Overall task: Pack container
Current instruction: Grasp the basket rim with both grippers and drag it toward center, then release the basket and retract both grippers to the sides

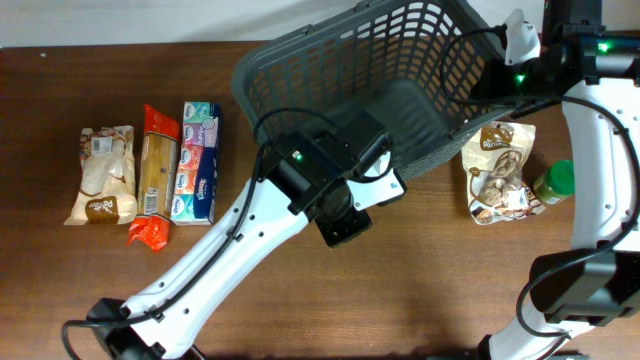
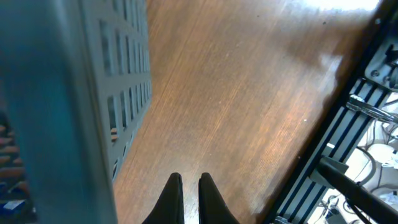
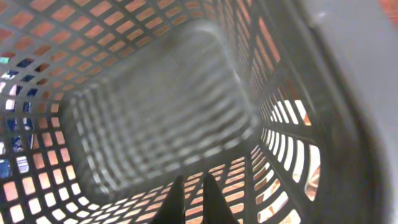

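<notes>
Pointing into the container [image 1: 400,50], the right fingers [image 3: 175,205] sit closed together.

Dark brown wood-grain counter [image 1: 420,290] fills the overhead view, with a pale strip [image 1: 100,20] at upper left. In the left wrist view, glare [image 2: 329,62] at upper right; metal rails [image 2: 348,124] and cables [image 2: 379,155] at right.

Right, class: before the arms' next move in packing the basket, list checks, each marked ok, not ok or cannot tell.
1. Dark grey slotted plastic basket has room: ok, floor bare.
2. Left gripper carries nothing: ok, shut, empty, beside the basket wall.
3. Right gripper carries nothing: ok, shut, empty, pointing into the basket.
4. Jaws open for a pick: not ok.
5. Orange plastic packet and brown-and-white pouch unobstructed on the wooden table: ok.
6. Basket sits flat: cannot tell.
</notes>
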You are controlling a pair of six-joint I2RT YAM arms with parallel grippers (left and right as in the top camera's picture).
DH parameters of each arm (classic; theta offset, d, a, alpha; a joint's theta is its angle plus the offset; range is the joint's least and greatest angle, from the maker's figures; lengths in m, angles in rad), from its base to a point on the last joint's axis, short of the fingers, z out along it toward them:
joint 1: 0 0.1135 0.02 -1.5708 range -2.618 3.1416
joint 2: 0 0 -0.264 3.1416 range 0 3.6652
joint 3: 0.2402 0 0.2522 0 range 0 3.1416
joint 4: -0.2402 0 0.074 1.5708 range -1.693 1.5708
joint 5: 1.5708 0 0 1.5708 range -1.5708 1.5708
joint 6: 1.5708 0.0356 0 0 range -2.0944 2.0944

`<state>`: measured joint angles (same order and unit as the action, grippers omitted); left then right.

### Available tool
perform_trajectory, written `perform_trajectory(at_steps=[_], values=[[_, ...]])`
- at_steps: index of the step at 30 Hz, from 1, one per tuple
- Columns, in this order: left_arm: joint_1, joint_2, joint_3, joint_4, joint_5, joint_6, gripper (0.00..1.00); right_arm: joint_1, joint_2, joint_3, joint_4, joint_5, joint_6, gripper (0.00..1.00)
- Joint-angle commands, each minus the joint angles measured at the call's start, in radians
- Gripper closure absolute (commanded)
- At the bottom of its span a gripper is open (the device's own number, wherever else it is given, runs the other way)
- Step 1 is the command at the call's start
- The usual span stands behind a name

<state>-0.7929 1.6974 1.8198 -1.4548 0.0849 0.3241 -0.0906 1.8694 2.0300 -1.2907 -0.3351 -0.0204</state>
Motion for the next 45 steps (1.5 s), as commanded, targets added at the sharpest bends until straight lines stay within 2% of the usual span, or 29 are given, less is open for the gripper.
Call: perform_trajectory(at_steps=[1,13,25,39,45], values=[[0.048,0.008,0.013,0.003,-0.042,0.013,0.98,0.006,0.003,0.01,-0.028,0.002,-0.005,0.96],[0.19,0.008,0.013,0.003,-0.073,0.014,0.98,0.024,0.003,0.01,-0.072,0.002,-0.006,0.96],[0.3,0.008,0.013,0.005,-0.082,0.015,0.98,0.135,0.003,0.01,-0.098,0.038,-0.024,0.96],[0.397,0.008,0.013,0.074,-0.082,0.03,0.98,0.136,0.001,0.01,-0.146,0.06,-0.025,0.96],[0.4,0.008,0.013,-0.023,-0.085,0.029,0.98,0.136,-0.016,0.019,-0.072,0.055,-0.025,0.96]])
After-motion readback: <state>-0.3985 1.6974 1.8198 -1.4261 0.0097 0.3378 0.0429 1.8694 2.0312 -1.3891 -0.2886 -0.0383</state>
